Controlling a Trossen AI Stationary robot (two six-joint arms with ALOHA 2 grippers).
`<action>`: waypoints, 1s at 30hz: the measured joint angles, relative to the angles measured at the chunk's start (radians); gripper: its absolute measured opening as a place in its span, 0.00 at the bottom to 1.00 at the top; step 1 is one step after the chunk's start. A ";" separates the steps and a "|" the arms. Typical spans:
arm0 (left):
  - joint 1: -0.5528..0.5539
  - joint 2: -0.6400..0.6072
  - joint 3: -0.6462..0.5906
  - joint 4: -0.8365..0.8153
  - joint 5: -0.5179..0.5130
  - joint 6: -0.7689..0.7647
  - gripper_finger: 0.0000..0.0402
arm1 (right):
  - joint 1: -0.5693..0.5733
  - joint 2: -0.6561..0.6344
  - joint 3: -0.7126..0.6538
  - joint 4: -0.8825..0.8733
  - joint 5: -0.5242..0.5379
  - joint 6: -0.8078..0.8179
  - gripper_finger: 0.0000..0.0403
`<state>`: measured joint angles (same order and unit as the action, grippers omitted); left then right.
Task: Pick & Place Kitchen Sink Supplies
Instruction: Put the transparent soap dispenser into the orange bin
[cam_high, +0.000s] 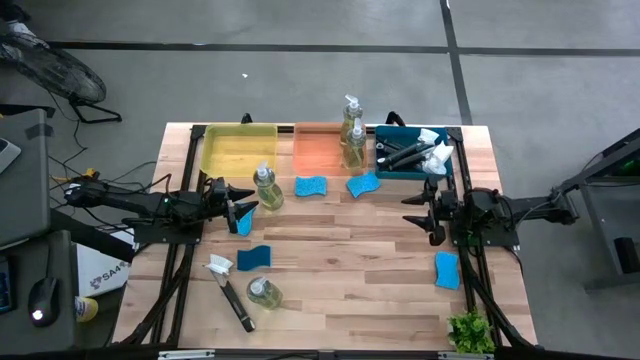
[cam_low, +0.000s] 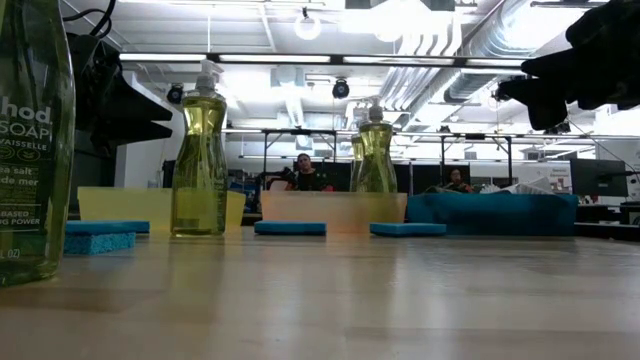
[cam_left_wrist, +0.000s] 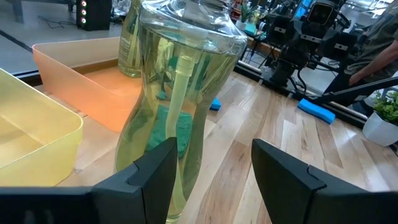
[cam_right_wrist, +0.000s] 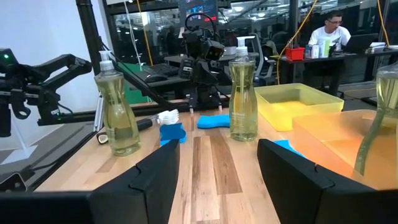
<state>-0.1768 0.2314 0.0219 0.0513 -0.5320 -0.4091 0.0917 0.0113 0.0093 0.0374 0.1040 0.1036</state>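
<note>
From above, the yellow plastic tray sits bare; the orange tray holds two clear pump bottles of yellowish soap; the blue tray carries dark-handled dish brushes with white heads; small blue wavy-edged sponges lie on the wooden table in front. Left wrist view: left gripper partly open, a standing soap bottle just ahead. Right wrist view: right gripper partly open, gripping nothing.

Four soap bottles stand upright, blue sponges lie scattered flat (five on the wood), one brush lies near the front.
</note>
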 joint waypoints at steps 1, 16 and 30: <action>0.000 0.000 0.000 0.000 0.000 0.000 0.50 | 0.000 0.000 0.000 0.000 0.000 0.000 0.52; 0.000 0.000 0.000 0.000 0.000 0.000 0.50 | 0.000 0.001 0.000 -0.002 0.000 0.000 0.52; 0.000 0.000 0.000 0.000 0.027 0.086 0.50 | 0.000 0.001 -0.001 -0.002 0.001 0.000 0.52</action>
<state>-0.1768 0.2314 0.0223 0.0515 -0.5051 -0.3230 0.0917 0.0120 0.0086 0.0353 0.1047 0.1036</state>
